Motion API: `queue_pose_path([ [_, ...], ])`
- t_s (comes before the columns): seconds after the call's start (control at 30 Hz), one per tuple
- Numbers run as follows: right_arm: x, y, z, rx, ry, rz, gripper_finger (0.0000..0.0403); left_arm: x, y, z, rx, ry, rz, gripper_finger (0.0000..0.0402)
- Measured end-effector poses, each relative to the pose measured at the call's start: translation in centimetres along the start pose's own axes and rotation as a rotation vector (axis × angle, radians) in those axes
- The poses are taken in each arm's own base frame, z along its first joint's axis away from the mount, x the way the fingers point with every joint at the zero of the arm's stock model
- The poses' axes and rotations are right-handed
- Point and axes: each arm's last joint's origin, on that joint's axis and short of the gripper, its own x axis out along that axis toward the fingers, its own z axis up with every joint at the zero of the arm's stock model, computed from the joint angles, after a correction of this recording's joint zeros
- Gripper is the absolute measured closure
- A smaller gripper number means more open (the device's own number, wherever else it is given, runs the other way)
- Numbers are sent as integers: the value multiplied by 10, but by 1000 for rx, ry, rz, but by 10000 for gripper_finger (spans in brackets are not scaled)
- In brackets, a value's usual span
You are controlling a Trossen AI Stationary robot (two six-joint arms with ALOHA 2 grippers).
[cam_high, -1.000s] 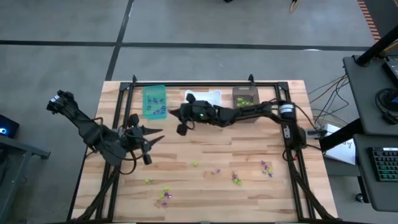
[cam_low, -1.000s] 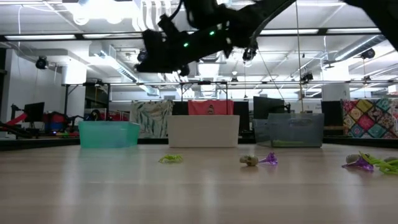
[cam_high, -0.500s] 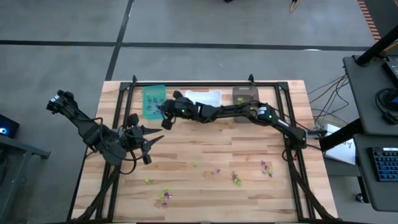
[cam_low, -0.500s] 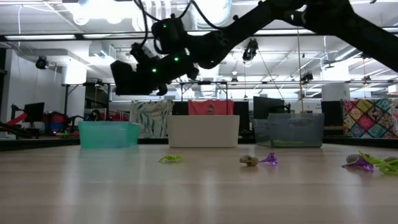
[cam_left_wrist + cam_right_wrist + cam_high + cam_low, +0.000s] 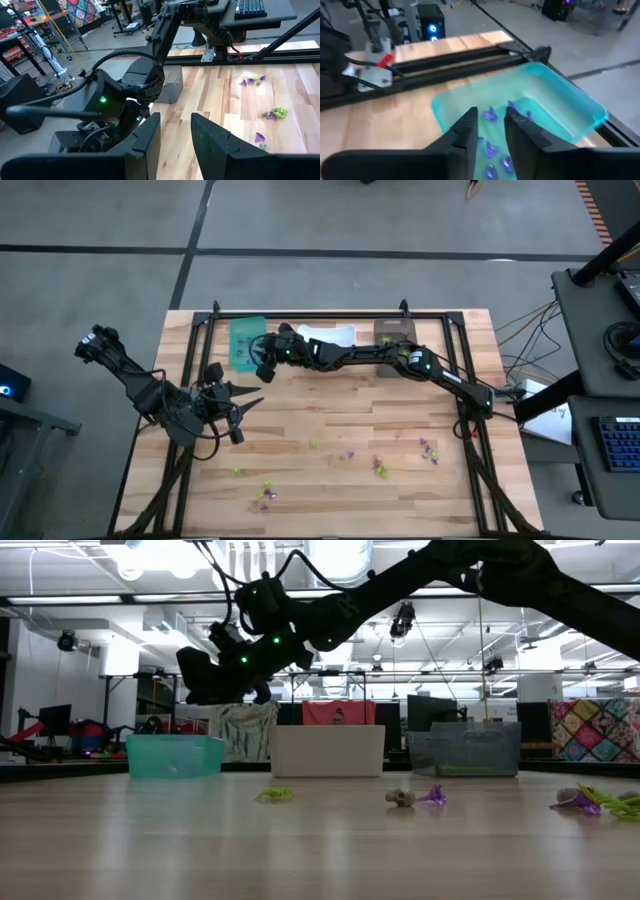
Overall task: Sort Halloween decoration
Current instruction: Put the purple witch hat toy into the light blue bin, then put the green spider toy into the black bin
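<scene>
Near edge of the table (image 5: 300, 480): loose trinkets (image 5: 265, 495) scattered along the front strip. Cluster of purple and lime-green near-left, more (image 5: 380, 469) toward near-right, another small group (image 5: 430, 450) further right, one lime-green piece (image 5: 314, 443) about mid-table. In the low view they read as a lime-green bit (image 5: 274, 795), a pale grey piece (image 5: 401, 798) touching a purple one (image 5: 433, 795), and a purple/green pile (image 5: 595, 802) at far right.

Left gripper (image 5: 245, 402) hangs over the left-middle of the table, well apart from any trinket. Its fingers (image 5: 145, 142) are spread with a clear gap, nothing between them.

Right arm stretches across from the right side toward the far-left. Right gripper (image 5: 262, 360) is above the teal bin (image 5: 240, 332), clear of it in the low view (image 5: 215, 680). Its fingers (image 5: 465, 131) stand a little apart with a visible gap, nothing pinched. Straight past them is the teal bin's interior (image 5: 560, 107), with several blue-purple trinkets (image 5: 492, 114) lying on the bin floor.

Far row along the back edge, left to right: teal bin, white bin (image 5: 335, 332), dark brown bin (image 5: 395, 332) with lime-green pieces in it. The white bin's contents can't be made out.
</scene>
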Motion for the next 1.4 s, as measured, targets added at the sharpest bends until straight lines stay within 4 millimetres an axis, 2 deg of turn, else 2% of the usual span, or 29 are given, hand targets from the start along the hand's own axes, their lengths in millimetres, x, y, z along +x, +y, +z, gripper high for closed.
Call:
queue_pose_path([
  [0.17, -5, 1, -1, -22, 85, 12, 269, 0, 0, -1, -21, 5, 0, 310],
  [0.27, -20, 6, 12, -60, 146, 59, 257, 0, 1, -5, -45, 33, 3, 310],
  [0.4, -51, 15, 29, -142, 301, 122, 254, -1, 4, -15, -99, 117, -20, 310],
  [0.6, -97, 27, 28, -213, 613, 161, 266, 1, -2, -33, -233, 337, -97, 310],
  [0.7, -117, 38, 27, -227, 686, 178, 273, 5, -12, -40, -270, 462, -171, 310],
  [0.87, -153, 63, 20, -252, 736, 224, 281, 13, -36, -54, -282, 709, -297, 310],
  [1.1, -218, 88, 17, -230, 721, 260, 278, 23, -69, -80, -299, 1083, -396, 310],
  [1.27, -259, 99, 9, -204, 680, 307, 281, 26, -90, -98, -243, 1216, -395, 310],
  [1.4, -283, 103, 3, -188, 631, 332, 286, 23, -101, -111, -216, 1333, -387, 310],
])
